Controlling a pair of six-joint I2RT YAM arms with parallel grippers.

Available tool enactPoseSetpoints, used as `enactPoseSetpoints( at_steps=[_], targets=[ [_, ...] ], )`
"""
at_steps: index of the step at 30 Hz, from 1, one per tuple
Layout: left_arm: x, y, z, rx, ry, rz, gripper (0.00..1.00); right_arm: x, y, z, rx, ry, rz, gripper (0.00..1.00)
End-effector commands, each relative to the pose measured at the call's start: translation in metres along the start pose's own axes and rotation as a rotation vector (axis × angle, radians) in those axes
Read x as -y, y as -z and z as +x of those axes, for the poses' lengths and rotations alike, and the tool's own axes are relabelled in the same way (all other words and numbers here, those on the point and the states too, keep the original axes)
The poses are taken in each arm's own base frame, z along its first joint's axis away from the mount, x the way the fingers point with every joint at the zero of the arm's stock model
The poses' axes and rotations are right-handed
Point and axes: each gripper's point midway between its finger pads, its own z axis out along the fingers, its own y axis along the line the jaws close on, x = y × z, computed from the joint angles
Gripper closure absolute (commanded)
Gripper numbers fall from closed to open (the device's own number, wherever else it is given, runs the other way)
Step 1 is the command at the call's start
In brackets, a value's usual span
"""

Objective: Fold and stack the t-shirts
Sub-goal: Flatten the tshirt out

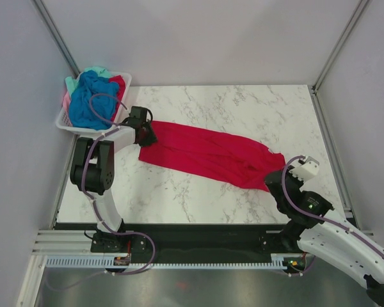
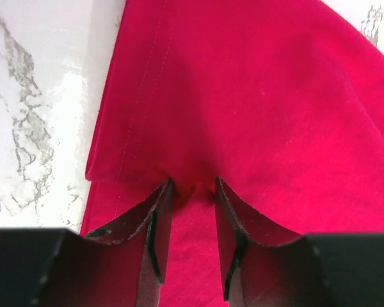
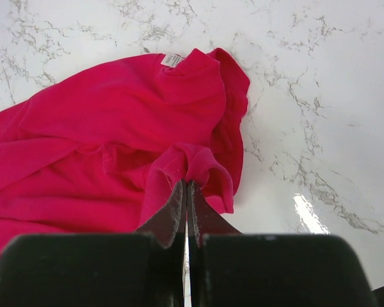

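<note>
Fingers (image 3: 169, 217) of the right gripper (image 3: 186, 187) are pinching a fold at the collar end of the crimson t-shirt (image 1: 211, 153); the left gripper (image 2: 192, 188) is closing on a pucker at its opposite end. It is lying on the table (image 1: 243, 109), long axis running far-left to near-right, each arm nearest its own end. A white neck tag (image 3: 173, 59) is showing, its writing too small to read.

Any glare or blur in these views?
Left wrist: glare washes out the marble table beside the crimson t-shirt; left claw dark, soft. Right wrist: small glare streak on marble, right claw base blurred. Top: even light, sharp.
</note>
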Motion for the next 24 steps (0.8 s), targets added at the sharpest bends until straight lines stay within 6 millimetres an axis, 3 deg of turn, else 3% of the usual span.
enactPoseSetpoints(
  at_steps=[1,8,13,16,20,22,23,24],
  targets=[
    [0.014,0.003,-0.011,0.033,-0.027,0.042,0.64,-0.004,0.001,-0.004,0.01,-0.014,-0.018,1.0],
    [0.018,0.035,-0.021,0.085,-0.033,0.059,0.79,-0.004,0.0,-0.001,0.001,-0.012,-0.018,1.0],
    [0.019,0.049,-0.011,0.084,-0.063,0.058,0.84,-0.003,0.001,0.0,-0.005,-0.015,-0.023,1.0],
    [0.023,0.056,-0.005,0.075,-0.07,0.083,0.97,-0.004,0.002,0.001,-0.013,-0.017,-0.03,1.0],
    [0.026,0.074,0.001,0.076,-0.081,0.118,0.98,-0.008,0.006,-0.001,-0.029,-0.016,-0.045,1.0],
    [0.029,0.093,-0.005,0.116,-0.091,0.145,0.97,-0.011,0.01,-0.007,-0.029,-0.018,-0.058,1.0],
    [0.027,0.097,-0.003,0.12,-0.099,0.148,0.95,-0.012,0.012,-0.009,-0.03,-0.024,-0.065,1.0],
    [0.026,0.102,-0.002,0.124,-0.106,0.148,0.85,-0.014,0.014,-0.01,-0.033,-0.028,-0.077,1.0]
  ],
)
